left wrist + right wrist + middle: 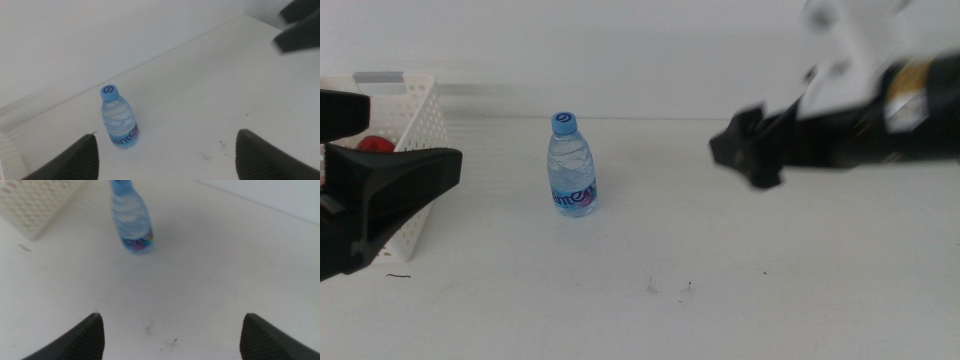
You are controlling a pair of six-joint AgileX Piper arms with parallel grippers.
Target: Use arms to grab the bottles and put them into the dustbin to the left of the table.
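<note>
Water bottle (572, 166) upright mid-table, ungrasped; right gripper (752, 152) in the air facing it, jaws spread (left gripper (380, 195) also spread, beside dustbin (415, 130))

Plastic on a matt worktop

The water bottle (571, 166) was clear, glossy plastic; the dustbin (412, 125) perforated white plastic; the worktop (720, 270) smooth matt white; the claws dark matt.

A plain pale grey wall (640, 50) is standing at the back, filling the upper part of the middle view. A slightly lighter strip is running along its foot. The same wall is showing, evenly lit, in the left wrist view.
</note>
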